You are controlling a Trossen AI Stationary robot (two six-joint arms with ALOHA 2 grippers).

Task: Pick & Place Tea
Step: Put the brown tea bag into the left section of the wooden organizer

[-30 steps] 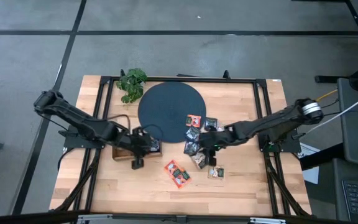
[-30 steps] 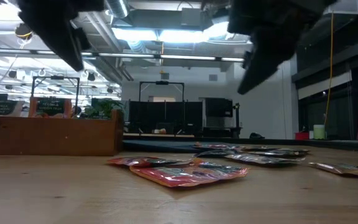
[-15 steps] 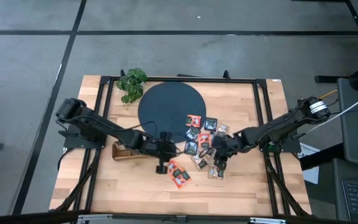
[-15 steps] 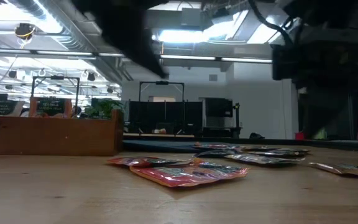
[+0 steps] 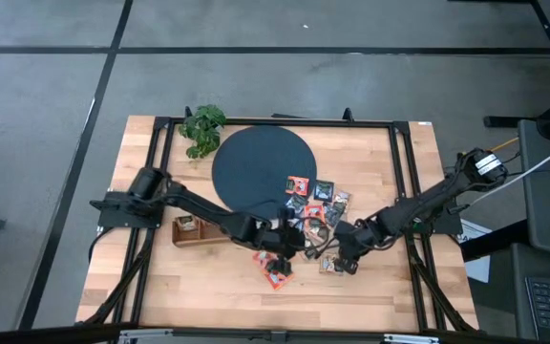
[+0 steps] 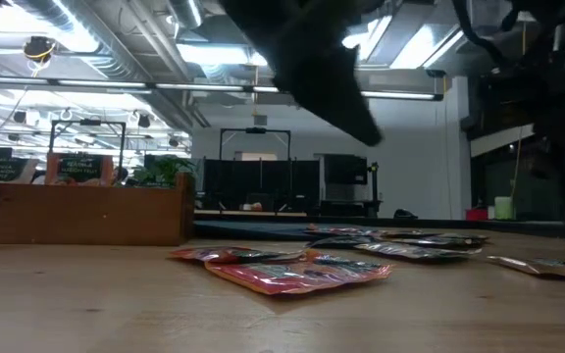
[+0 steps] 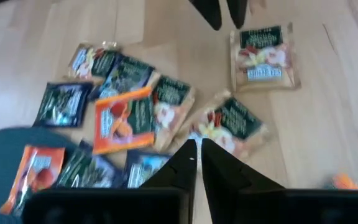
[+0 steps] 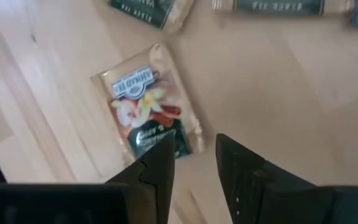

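Observation:
Several small tea sachets (image 5: 311,205) lie flat in a loose heap on the table by the dark disc's near right edge, also shown in the left wrist view (image 7: 135,112). An orange-red pair (image 5: 273,272) (image 6: 292,270) lies apart, nearer the near edge. My left gripper (image 5: 285,252) (image 7: 197,149) is shut and hovers over the heap's near left side. My right gripper (image 5: 349,262) (image 8: 194,155) hovers open by a narrow gap, just above a light-labelled sachet (image 5: 330,266) (image 8: 148,112) that lies alone on the wood.
A dark disc (image 5: 261,167) lies at the table's far middle, with a leafy plant (image 5: 201,127) at its far left. A brown wooden compartment tray (image 5: 189,229) (image 6: 77,211) stands on the left, holding sachets. Bare wood lies along the near edge.
My left gripper has swung from the wooden tray toward the table's right, reaching the sachet heap. My right gripper has moved from over the heap toward the near edge and slightly right, ending over the lone sachet. No sachet has moved.

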